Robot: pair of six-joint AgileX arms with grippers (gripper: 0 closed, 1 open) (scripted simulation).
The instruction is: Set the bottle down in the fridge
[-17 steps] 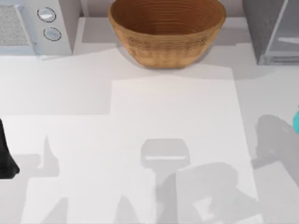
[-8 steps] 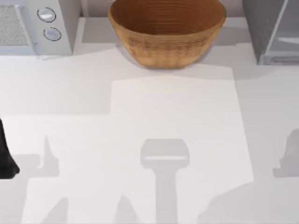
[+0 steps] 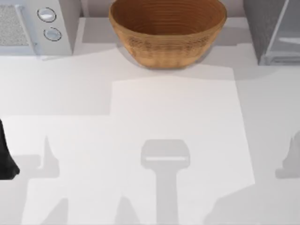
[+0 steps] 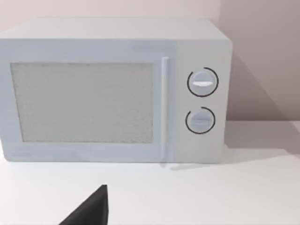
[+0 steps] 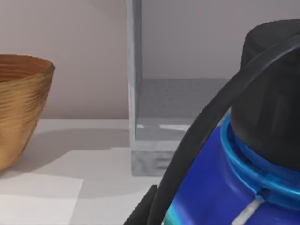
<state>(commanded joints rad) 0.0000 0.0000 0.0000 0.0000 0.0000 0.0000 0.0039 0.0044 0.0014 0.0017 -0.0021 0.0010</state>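
Observation:
The bottle sits close up in the right wrist view, showing a blue shoulder, a black round cap and a thin black strap. It is held off the table with my right gripper shut on it, and a dark finger shows beside its base. Beyond it stands the fridge, its light frame post and grey floor facing the bottle. From above, the fridge is at the back right corner. My left arm rests at the table's left edge.
A woven brown basket stands at the back centre, left of the fridge. A light grey microwave with two round dials occupies the back left and faces the left wrist camera as microwave. Arm shadows lie across the white table.
The bottle's turquoise edge at the top view's right border one second ago has left that view. The right arm's shadow has slid off to the right. The left arm has not moved.

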